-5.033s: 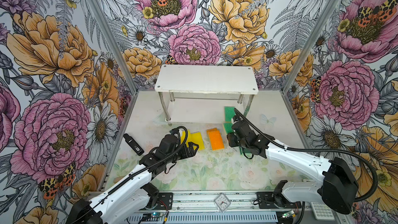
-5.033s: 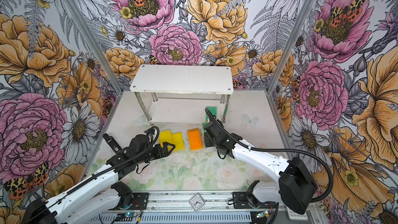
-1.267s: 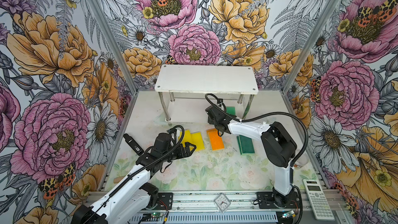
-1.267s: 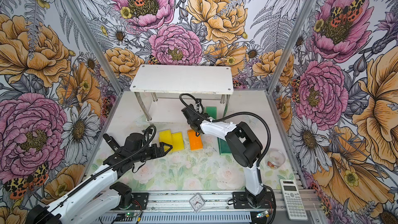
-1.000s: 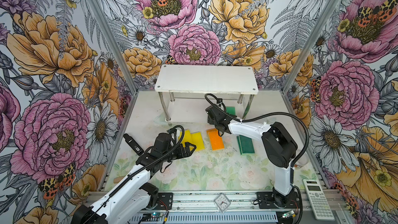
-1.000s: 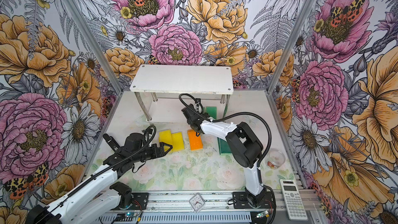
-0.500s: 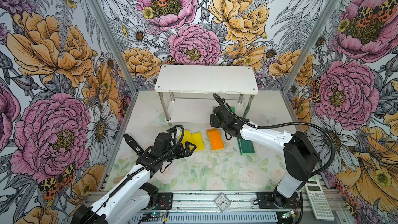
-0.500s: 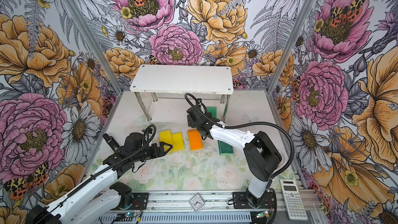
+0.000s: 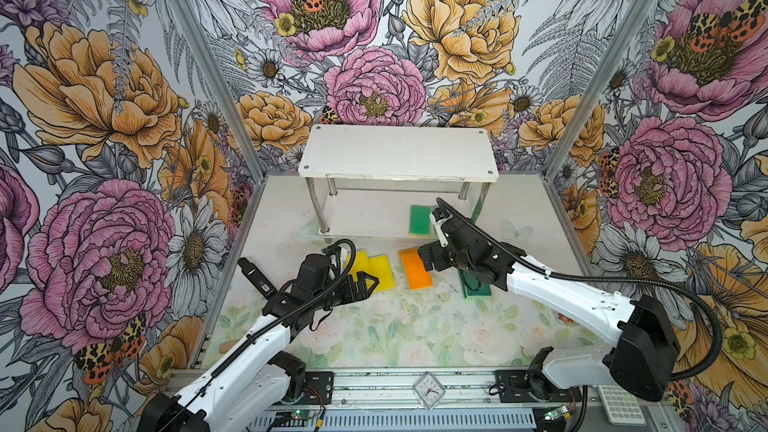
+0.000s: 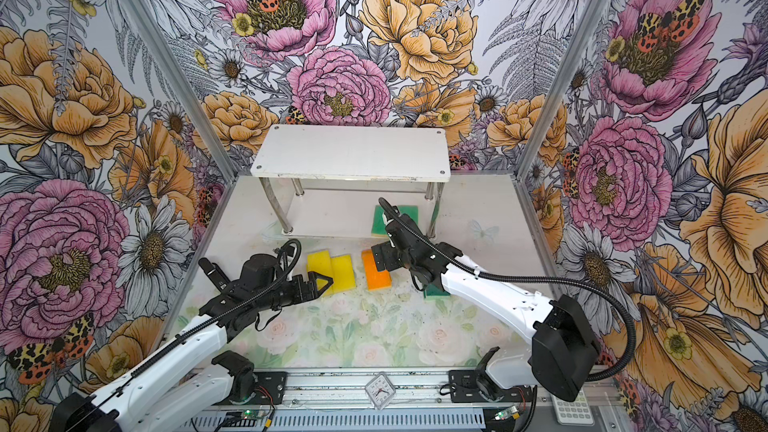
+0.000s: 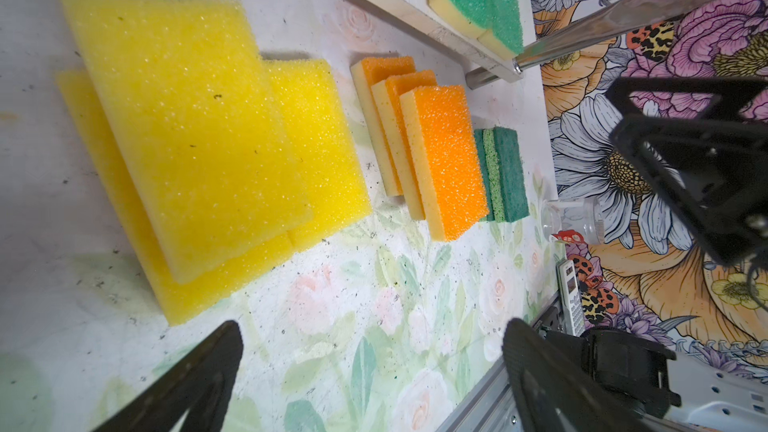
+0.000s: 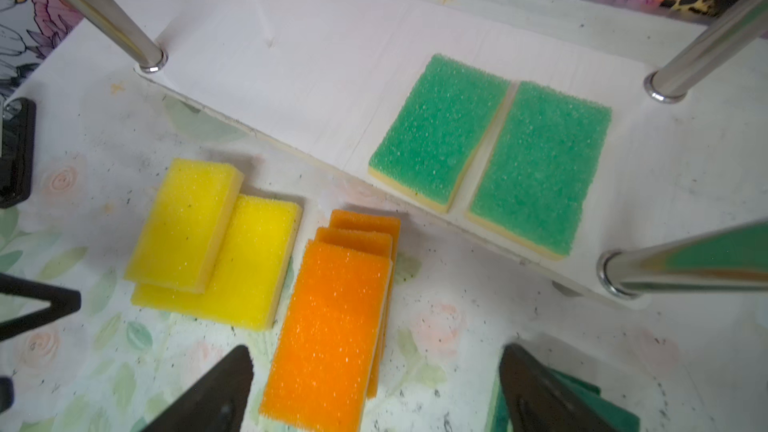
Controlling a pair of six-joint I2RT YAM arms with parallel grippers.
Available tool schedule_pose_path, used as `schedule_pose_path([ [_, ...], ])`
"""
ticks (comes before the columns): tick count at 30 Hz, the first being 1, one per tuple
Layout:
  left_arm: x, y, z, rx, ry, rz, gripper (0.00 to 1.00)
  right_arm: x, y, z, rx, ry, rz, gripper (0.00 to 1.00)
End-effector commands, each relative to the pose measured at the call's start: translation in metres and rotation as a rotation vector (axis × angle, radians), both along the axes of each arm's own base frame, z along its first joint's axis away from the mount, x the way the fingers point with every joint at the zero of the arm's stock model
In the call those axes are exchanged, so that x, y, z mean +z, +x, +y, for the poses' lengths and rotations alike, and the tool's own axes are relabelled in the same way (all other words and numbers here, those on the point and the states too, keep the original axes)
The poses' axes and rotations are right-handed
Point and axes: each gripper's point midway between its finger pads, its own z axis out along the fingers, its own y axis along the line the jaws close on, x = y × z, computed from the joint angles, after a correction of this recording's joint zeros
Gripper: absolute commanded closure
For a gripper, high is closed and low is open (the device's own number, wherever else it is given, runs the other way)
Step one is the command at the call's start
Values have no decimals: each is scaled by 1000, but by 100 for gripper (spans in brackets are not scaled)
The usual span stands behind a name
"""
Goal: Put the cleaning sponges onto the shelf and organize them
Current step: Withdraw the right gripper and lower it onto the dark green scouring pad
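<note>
A: Where do the cleaning sponges (image 10: 376, 275) stand?

B: 2 light green sponges (image 12: 440, 126) lie flat, side by side, on the right end of the lower board (image 9: 365, 214) of the shelf (image 9: 399, 151). The top board (image 10: 353, 155) is bare. The rest are on the table (image 9: 374, 334), just near of the shelf. There is a yellow pile (image 9: 374, 270) on the left, at least 2 overlapping. A fanned stack of 3 orange sponges (image 12: 332, 326) sits just right of it. Dark green sponges (image 11: 505, 176) lie further right, partly under the right arm (image 9: 561, 292); I cannot count them.

A: And the grippers?

B: The right gripper (image 9: 428, 257) hangs over the far end of the orange stack, fingers spread wide, nothing between them. The left gripper (image 9: 365, 281) sits low at the near-left of the yellow pile, equally wide and empty.

A: Which step is this?

B: I judge it a gap between placements: the green pair is set and no new pickup has begun. The orange stack looks the likeliest target.

A: What does that call for?

B: The right gripper must drop so its fingers straddle the top orange sponge across its narrow width. It should close softly on that 1 alone and lift it clear of the 2 beneath. Then it carries the sponge in between the chrome legs (image 9: 331, 209) and lays it flat, left of the green pair.
</note>
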Motion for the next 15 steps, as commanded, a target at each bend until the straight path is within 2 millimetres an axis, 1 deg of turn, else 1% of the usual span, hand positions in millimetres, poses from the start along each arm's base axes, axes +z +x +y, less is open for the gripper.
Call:
schedule_pose_path([
  [1, 16, 6, -4, -15, -26, -40, 1, -20, -27, -19, -20, -32, 106, 5],
  [4, 16, 6, -4, -12, -32, -39, 1, -34, -39, -35, -69, -51, 144, 4],
  [5, 16, 6, -4, -12, -33, -39, 1, -39, -42, -42, -93, -57, 154, 1],
  [8, 16, 5, -5, -14, -38, -38, 1, -51, -49, -61, -165, -62, 178, 1],
  [10, 17, 5, -5, -15, -42, -39, 1, -56, -53, -72, -210, -57, 188, 1],
  [15, 17, 4, -5, -9, -49, -35, 1, -62, -59, -97, -309, -17, 203, 1],
])
